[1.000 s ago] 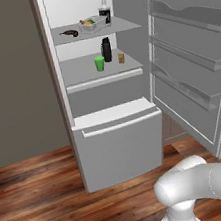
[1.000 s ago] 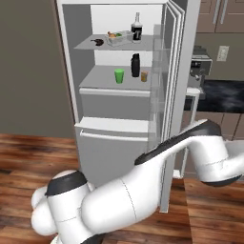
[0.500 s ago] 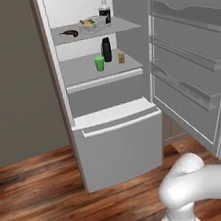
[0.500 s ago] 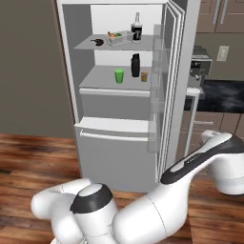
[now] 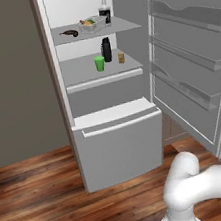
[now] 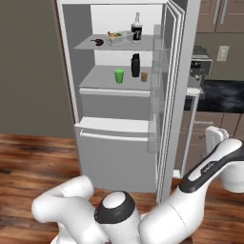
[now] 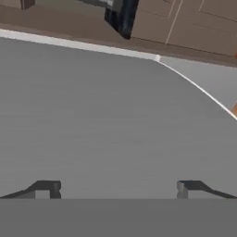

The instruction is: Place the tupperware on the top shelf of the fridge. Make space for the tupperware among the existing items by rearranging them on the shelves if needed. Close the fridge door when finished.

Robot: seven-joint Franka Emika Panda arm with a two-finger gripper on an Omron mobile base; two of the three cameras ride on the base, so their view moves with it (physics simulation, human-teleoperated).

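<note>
The fridge (image 5: 119,146) stands open. On its top shelf (image 5: 124,27) the tupperware (image 5: 92,23) (image 6: 119,37) rests between the dark brown banana (image 5: 70,33) and the clear-necked dark bottle (image 5: 104,9). One shelf down are the black bottle (image 5: 106,50), the green cup (image 5: 99,63) and the small orange jar (image 5: 121,57). The fridge door (image 5: 190,59) (image 6: 178,95) is swung wide to the right. My gripper (image 7: 116,190) is open with nothing between its fingers, and it faces a flat grey panel (image 7: 102,120) at close range. My arm (image 6: 214,167) reaches round behind the door's edge.
A lower drawer front (image 5: 118,131) with a horizontal handle sits under the shelves. Right of the fridge there are brown cabinets (image 6: 224,14), a dark counter (image 6: 221,93) and an appliance (image 6: 200,66). Wooden floor (image 5: 42,209) spreads in front.
My arm has swung further right and low around the open door. The fridge, its door and the shelf items have not moved.
</note>
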